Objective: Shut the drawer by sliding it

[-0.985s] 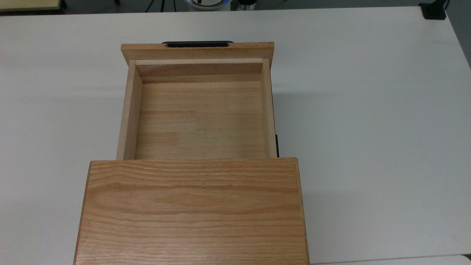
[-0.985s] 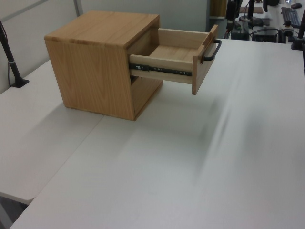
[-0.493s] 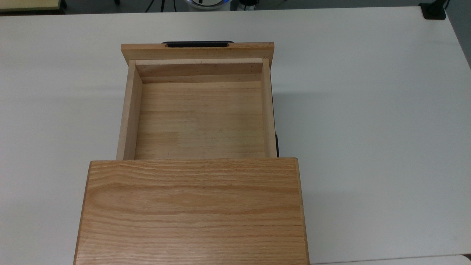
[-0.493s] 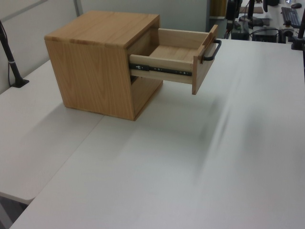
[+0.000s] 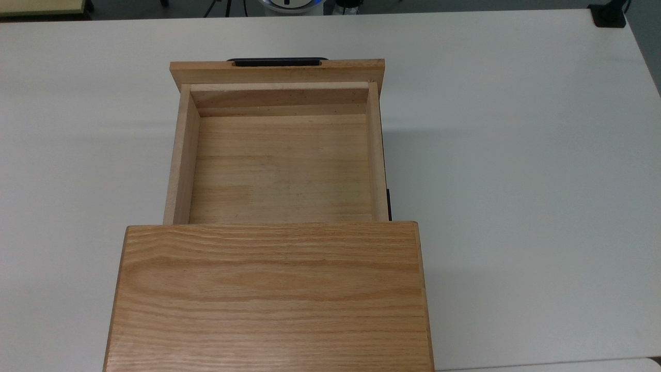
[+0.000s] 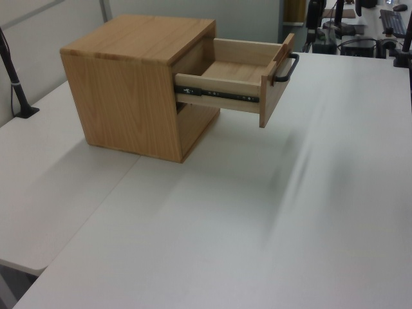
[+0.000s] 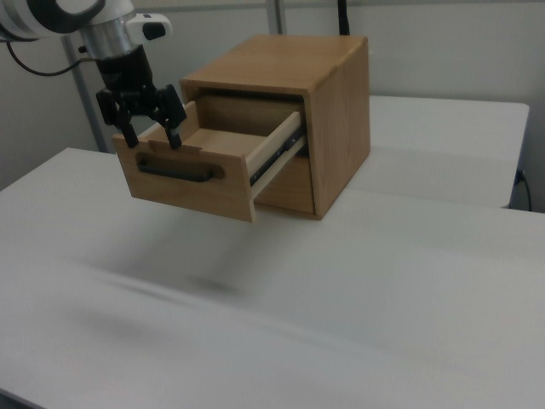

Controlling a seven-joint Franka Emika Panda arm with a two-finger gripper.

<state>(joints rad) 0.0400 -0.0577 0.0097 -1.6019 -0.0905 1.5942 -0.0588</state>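
oak cabinet [image 5: 268,294] on white table [image 5: 516,155]; black post [image 6: 13,77] at left view's left edge.

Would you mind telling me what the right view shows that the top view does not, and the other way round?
The right view alone shows the gripper, open, above and in front of the drawer front panel, with the whole black handle face on. The top view alone looks straight down onto the drawer's bare floor. Both show the drawer pulled well out of the cabinet on the white table.

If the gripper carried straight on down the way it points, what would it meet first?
Probably the white table in front of the drawer: the open gripper hangs high over it in the right view, though depth is unclear.
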